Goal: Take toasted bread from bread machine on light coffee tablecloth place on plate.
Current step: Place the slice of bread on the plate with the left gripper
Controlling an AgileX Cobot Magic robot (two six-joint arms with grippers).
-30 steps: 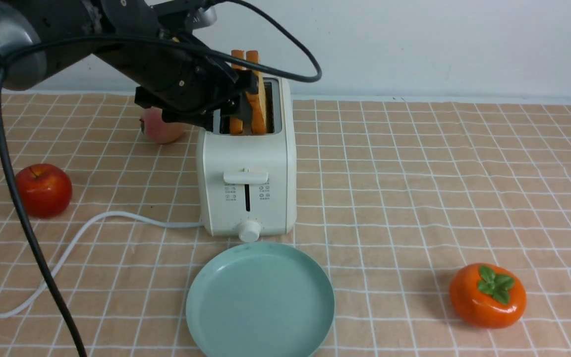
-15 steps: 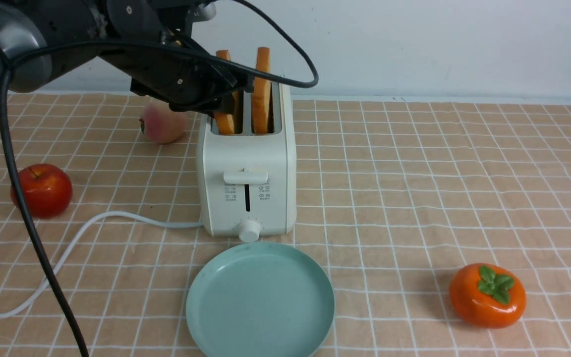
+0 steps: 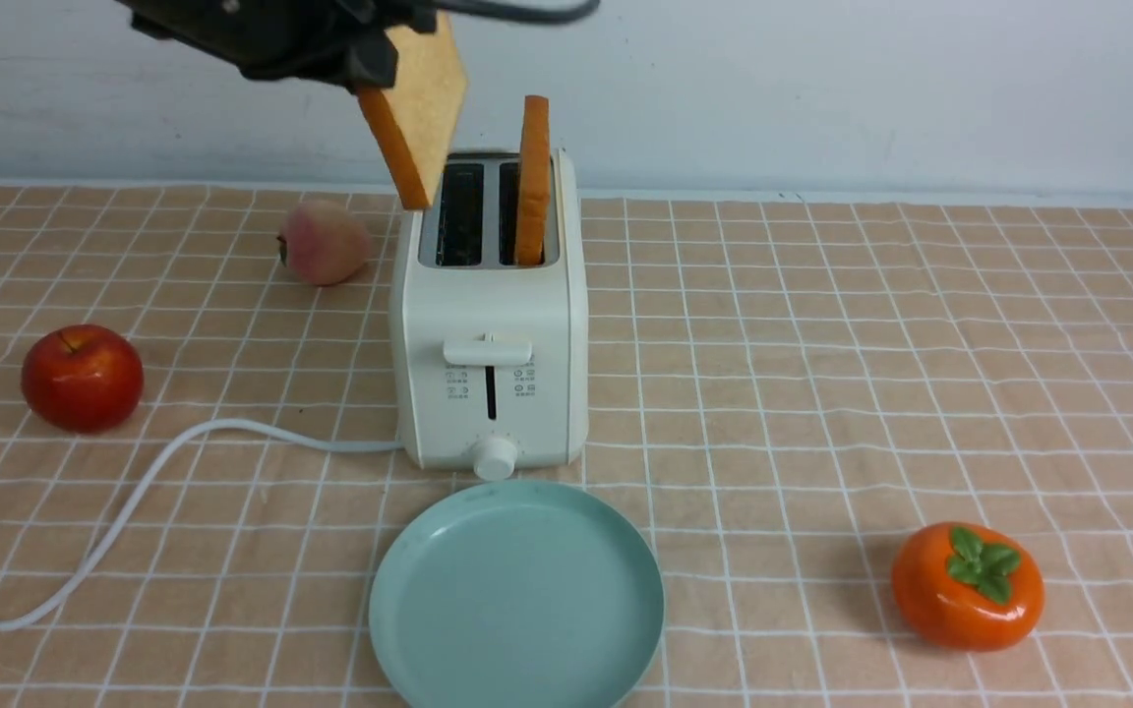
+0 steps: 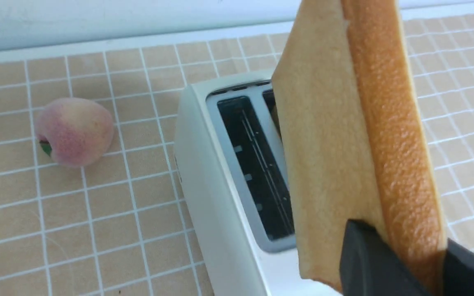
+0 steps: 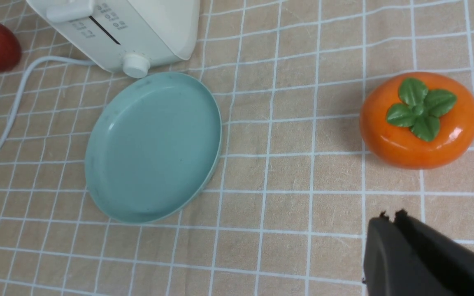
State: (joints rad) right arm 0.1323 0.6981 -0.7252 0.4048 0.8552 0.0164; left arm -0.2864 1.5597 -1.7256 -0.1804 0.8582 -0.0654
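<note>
Toast (image 3: 419, 108) hangs near the top of the frame, just above the bread machine (image 3: 488, 354), pinched at one corner by the left hand (image 3: 370, 64). It looks light, stiff and crumbly, so a soft squeeze on the flat sides seems best. Another slice (image 3: 531, 182) stands in the right slot. The right hand (image 5: 389, 222) is closed, holding nothing

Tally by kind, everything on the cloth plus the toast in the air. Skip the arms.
Toast: 2, held slice, slotted slice
Toaster: 1
Plate: 1
Fruit: 3, apple, peach, persimmon
Total: 7
</note>
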